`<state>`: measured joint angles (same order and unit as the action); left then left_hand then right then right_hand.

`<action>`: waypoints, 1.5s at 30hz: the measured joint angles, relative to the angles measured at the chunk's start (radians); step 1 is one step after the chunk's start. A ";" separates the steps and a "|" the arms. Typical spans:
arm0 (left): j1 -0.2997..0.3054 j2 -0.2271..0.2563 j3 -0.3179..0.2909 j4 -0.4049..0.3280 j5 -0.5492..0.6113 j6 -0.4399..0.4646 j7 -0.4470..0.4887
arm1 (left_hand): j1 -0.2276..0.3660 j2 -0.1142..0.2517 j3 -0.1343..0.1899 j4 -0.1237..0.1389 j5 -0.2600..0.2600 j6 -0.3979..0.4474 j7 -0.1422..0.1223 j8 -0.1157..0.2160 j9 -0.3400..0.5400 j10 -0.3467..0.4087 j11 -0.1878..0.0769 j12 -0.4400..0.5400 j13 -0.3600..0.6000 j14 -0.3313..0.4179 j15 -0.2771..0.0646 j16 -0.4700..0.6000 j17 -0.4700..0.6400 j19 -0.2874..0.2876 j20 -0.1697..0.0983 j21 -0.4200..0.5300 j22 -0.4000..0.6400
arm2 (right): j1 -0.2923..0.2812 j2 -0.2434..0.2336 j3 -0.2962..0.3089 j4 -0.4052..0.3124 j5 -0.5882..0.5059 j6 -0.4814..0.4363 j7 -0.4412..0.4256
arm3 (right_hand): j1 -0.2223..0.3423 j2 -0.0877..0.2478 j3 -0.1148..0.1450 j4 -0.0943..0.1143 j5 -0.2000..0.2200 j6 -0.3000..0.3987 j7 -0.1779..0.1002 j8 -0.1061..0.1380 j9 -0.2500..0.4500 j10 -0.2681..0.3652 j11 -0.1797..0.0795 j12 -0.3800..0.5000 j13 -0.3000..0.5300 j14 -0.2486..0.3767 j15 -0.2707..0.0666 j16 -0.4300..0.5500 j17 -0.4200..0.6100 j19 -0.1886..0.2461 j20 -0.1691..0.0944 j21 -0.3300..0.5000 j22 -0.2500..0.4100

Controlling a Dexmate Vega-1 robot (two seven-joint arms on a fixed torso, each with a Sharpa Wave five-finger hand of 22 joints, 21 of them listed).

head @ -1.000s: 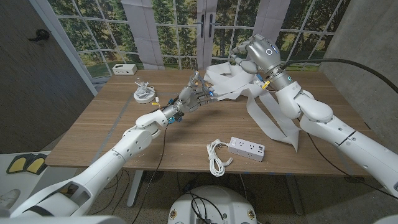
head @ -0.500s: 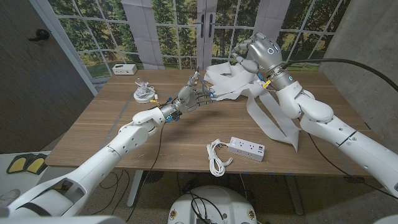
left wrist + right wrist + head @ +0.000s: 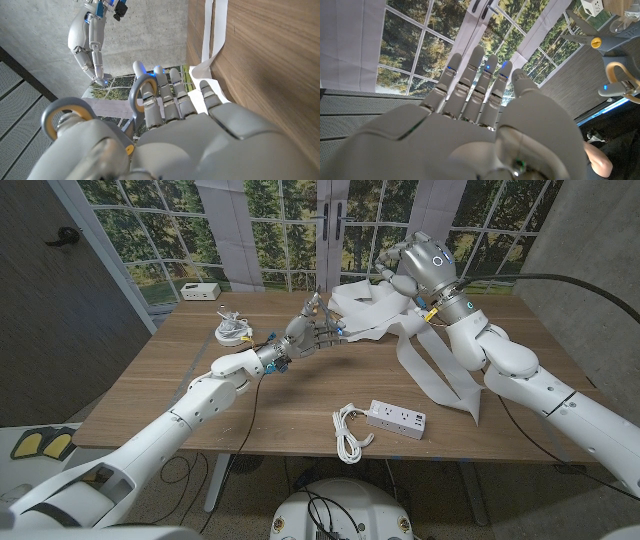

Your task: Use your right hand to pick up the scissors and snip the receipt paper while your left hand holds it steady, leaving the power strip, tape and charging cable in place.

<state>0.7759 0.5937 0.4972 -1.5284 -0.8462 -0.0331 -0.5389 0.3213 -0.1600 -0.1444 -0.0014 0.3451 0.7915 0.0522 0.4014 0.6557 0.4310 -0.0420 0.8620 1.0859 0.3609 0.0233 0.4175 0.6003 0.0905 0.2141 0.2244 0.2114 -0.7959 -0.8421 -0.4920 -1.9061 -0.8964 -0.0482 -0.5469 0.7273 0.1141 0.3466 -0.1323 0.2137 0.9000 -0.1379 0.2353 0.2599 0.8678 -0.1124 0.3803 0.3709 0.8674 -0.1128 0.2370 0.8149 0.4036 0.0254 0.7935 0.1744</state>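
While the head view looks down on the tabletop, the left hand (image 3: 305,335) hangs over its far middle, gripping the scissors (image 3: 313,308), blades tilted up, just beside the crumpled receipt paper (image 3: 368,310) whose strips trail toward the front edge. The right hand (image 3: 412,265) hovers above the paper near the far edge. The power strip (image 3: 398,418) and its white cord (image 3: 347,432) lie near the front edge, and a coiled charging cable (image 3: 232,330) lies far left. The left wrist view adds the grey scissor rings (image 3: 141,93) around the left hand's (image 3: 200,135) fingers. The right wrist view shows the right hand's (image 3: 480,120) fingers curled, slightly apart, holding nothing.
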 measured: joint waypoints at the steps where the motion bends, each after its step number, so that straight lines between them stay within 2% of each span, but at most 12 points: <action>1: -0.001 0.001 0.000 0.000 0.000 0.000 0.000 | 0.000 0.000 -0.001 0.001 0.000 0.000 0.000 0.000 0.000 0.000 0.000 0.000 -0.001 0.000 0.000 0.000 0.000 0.000 0.000 0.000 0.000 | 0.000 0.000 0.000 0.000 0.000 -0.002 0.001 | -0.001 -0.001 0.000 0.000 0.000 0.000 0.000 0.000 0.000 0.000 0.000 0.000 -0.003 0.000 0.000 0.000 0.000 0.000 0.000 0.000 0.000; 6: -0.007 0.004 0.002 0.000 0.000 0.000 0.000 | 0.000 0.000 -0.008 0.000 0.006 0.000 0.000 0.000 0.004 0.004 0.000 0.001 -0.003 0.005 0.000 0.000 0.000 0.000 0.000 0.000 0.000 | -0.003 -0.001 0.003 -0.005 0.003 -0.009 0.011 | -0.001 -0.001 0.000 0.000 0.000 0.000 0.000 -0.008 0.000 -0.004 0.004 -0.009 -0.005 0.000 0.000 0.000 0.000 0.000 0.000 0.000 0.000; 23: -0.021 0.003 0.009 0.006 0.030 -0.022 -0.002 | 0.008 0.008 -0.025 -0.002 0.021 0.016 -0.002 0.000 0.009 0.017 -0.003 0.012 -0.013 0.022 -0.011 -0.003 0.000 0.000 0.000 0.000 -0.002 | 0.001 -0.001 0.004 0.000 0.009 -0.022 0.024 | -0.014 -0.003 0.000 0.000 0.000 -0.011 0.000 -0.008 -0.005 -0.007 0.007 -0.018 -0.009 -0.004 0.004 0.000 -0.005 0.004 0.003 -0.008 0.000; 43: -0.066 -0.043 0.025 0.085 0.036 -0.042 -0.036 | 0.025 0.025 -0.044 -0.005 0.033 0.027 -0.013 0.007 0.023 0.029 -0.008 0.029 -0.012 0.040 -0.018 -0.003 0.003 0.000 0.000 0.000 -0.002 | 0.026 0.011 -0.011 0.031 0.016 -0.034 0.029 | -0.024 -0.005 0.000 0.000 0.000 -0.011 0.000 -0.008 -0.005 -0.008 0.008 -0.023 -0.009 -0.009 0.005 0.000 -0.005 0.004 0.003 -0.008 0.000; 45: -0.070 -0.046 0.026 0.090 0.039 -0.047 -0.042 | 0.029 0.029 -0.045 -0.004 0.033 0.038 -0.013 0.007 0.022 0.033 -0.011 0.031 -0.011 0.040 -0.018 -0.003 0.005 0.000 0.000 0.000 -0.002 | 0.032 0.012 -0.014 0.038 0.017 -0.037 0.033 | -0.027 -0.009 0.000 0.000 0.000 -0.018 0.008 -0.009 -0.005 -0.018 0.010 -0.026 -0.009 -0.009 0.005 0.000 -0.005 0.004 0.003 -0.008 0.000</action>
<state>0.7058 0.5473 0.5231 -1.4383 -0.8068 -0.0798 -0.5807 0.3506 -0.1308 -0.1899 -0.0054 0.3779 0.8294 0.0396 0.4084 0.6776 0.4641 -0.0530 0.8929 1.0751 0.4005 0.0054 0.4143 0.6050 0.0907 0.2141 0.2245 0.2092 -0.7640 -0.8299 -0.5063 -1.8682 -0.8795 -0.0855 -0.5141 0.7001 0.1054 0.3466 -0.1323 0.2137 0.8817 -0.1301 0.2262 0.2554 0.8494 -0.1021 0.3547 0.3624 0.8586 -0.1074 0.2370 0.8104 0.4073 0.0288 0.7859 0.1744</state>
